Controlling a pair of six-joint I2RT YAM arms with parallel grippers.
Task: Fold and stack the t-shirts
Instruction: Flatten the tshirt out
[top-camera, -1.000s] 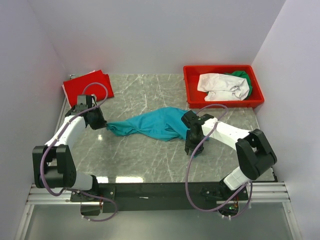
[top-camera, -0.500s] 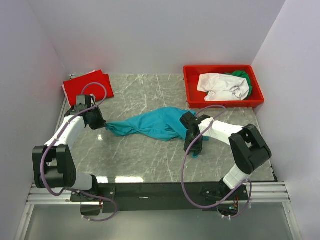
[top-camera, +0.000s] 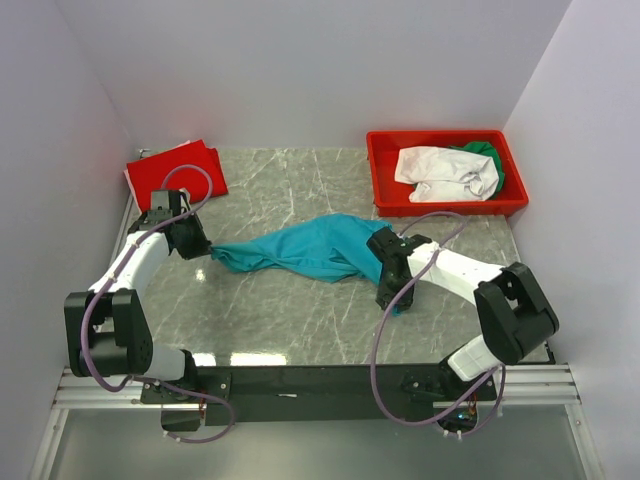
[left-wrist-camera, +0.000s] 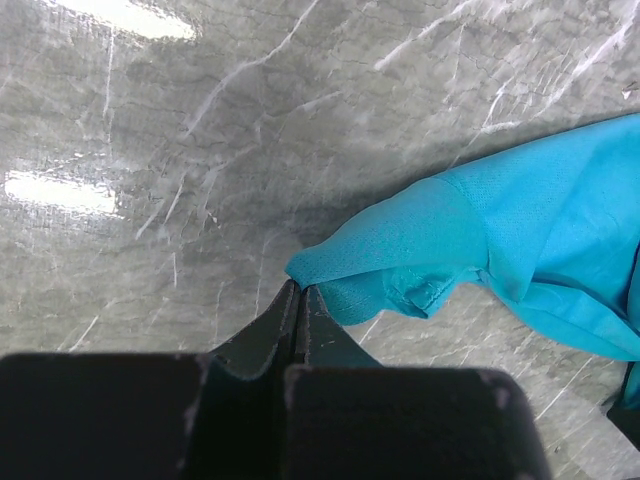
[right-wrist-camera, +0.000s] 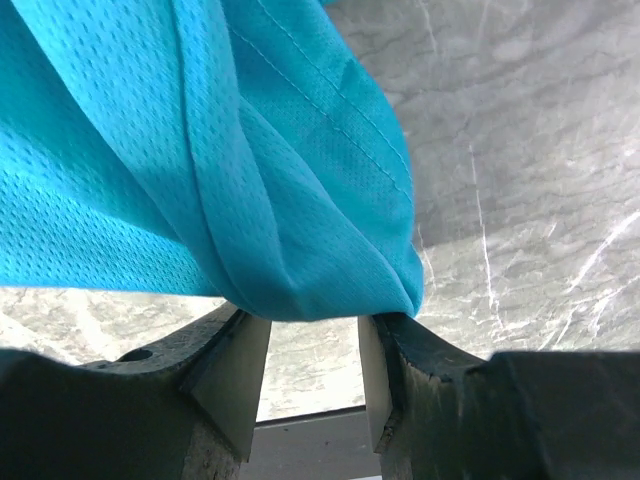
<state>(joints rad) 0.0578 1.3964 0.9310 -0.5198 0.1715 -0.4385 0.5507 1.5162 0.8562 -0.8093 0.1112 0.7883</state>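
On the marble table (top-camera: 290, 320), mid-frame, lay the teal shirt (top-camera: 300, 250). The left gripper (left-wrist-camera: 300, 296) pinched its tip, and the right gripper's (right-wrist-camera: 313, 335) jaws stood apart at a fold.

Four t-shirts (top-camera: 300, 250) (two binned), one bin (top-camera: 445, 207).

Table middle: I have the stretched t-shirt (top-camera: 300, 252) lying left to right on the table (top-camera: 280, 320).
Its left end: pinched in my left gripper (top-camera: 207, 250).
Its right end: lying under my right gripper (top-camera: 390, 297), towards the near side.
Far left corner: folded t-shirt (top-camera: 175, 172), behind the left gripper.
Far right corner: bin (top-camera: 380, 180), behind the right gripper.
In the bin: bunched t-shirt (top-camera: 440, 172), with what I take to be another t-shirt (top-camera: 484, 151) behind it.
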